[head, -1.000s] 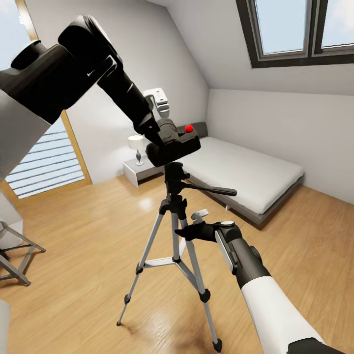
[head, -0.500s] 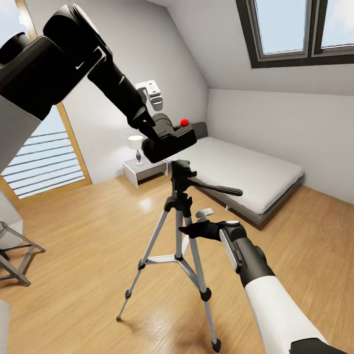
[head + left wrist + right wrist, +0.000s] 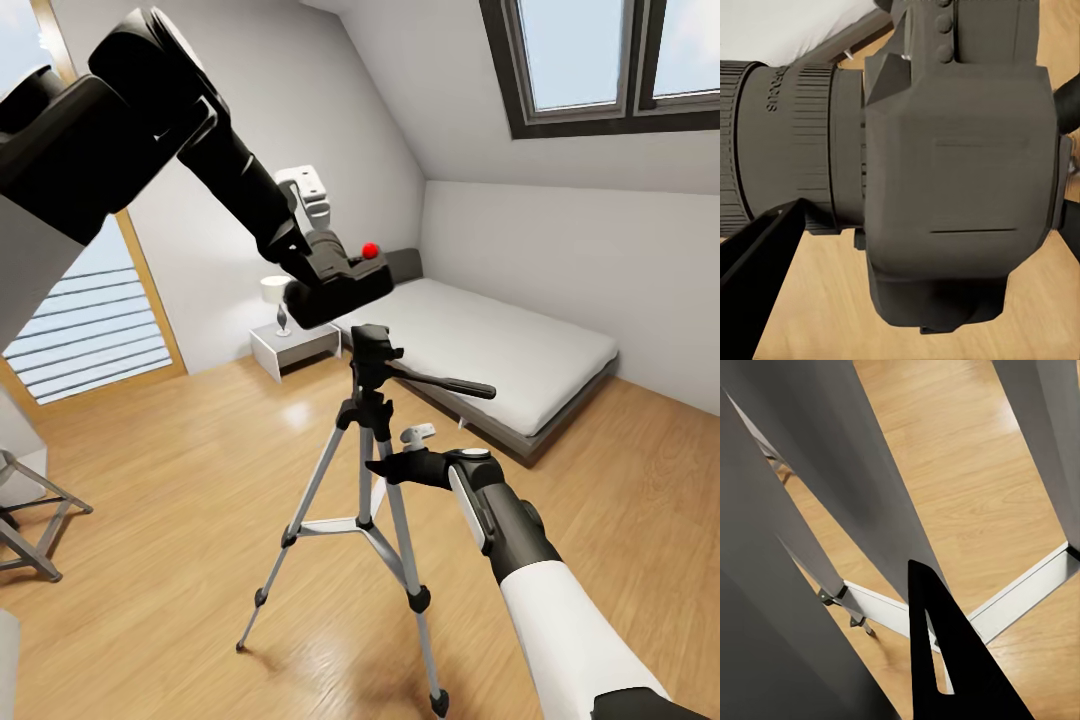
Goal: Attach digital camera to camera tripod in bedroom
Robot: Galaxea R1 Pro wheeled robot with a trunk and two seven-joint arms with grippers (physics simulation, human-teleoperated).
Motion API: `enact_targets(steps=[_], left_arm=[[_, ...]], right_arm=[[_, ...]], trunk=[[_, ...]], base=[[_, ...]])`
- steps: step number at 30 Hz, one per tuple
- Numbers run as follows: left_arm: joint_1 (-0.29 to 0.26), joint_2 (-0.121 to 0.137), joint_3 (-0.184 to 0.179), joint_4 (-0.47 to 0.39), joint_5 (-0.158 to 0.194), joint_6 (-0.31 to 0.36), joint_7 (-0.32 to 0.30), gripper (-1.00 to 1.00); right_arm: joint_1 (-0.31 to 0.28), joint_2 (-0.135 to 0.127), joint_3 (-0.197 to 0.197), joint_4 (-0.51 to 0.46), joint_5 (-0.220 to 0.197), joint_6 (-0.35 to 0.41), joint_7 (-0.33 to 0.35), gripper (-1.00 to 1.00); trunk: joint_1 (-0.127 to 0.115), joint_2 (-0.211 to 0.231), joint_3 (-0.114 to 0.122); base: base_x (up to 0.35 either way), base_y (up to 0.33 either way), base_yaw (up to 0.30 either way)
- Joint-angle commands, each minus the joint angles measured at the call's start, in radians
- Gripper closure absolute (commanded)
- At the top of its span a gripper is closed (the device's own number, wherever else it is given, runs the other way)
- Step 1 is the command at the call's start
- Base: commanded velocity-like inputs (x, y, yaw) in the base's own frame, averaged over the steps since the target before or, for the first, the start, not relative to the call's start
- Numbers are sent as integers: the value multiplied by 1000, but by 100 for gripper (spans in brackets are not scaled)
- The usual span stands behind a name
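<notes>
Holding the digital camera (image 3: 335,282) pinched in your left gripper (image 3: 300,262), you have it hanging just above the black pan head of the camera tripod (image 3: 365,455), apart from it and toward its 11 o'clock. The tripod stands on the wood floor (image 3: 180,480) with the grey bed (image 3: 500,350) behind it at 2 o'clock. Your right gripper (image 3: 400,455) sits against the tripod's upper legs; you cannot tell whether its fingers are spread or closed.

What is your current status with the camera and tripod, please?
Left gripper shut on digital camera, held just above the pan head, not seated. Right gripper at the camera tripod legs, grip unclear. Nothing between camera and head.
</notes>
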Motion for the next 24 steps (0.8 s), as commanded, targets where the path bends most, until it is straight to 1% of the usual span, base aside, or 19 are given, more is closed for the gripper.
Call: enact_targets(steps=[1,8,22,23,24], left_arm=[[-2,0,-2,-2,-15,11,-10,100],[-2,-2,-2,-2,-48,12,-10,100],[-2,-3,1,-2,-52,10,-10,100],[-2,-3,1,-2,-52,10,-10,100],[-2,-3,1,-2,-52,10,-10,100]], right_arm=[[-1,0,-1,5,13,1,7,100],[-1,0,-1,5,13,1,7,100],[-1,0,-2,3,8,15,4,100],[-1,0,-1,26,67,41,4,100],[-1,0,-2,26,67,47,4,100]], trunk=[[1,-1,-2],[1,-1,-2],[1,-1,-2],[1,-1,-2],[1,-1,-2]], base=[[0,0,0],[0,0,0],[0,0,0],[0,0,0],[0,0,0]])
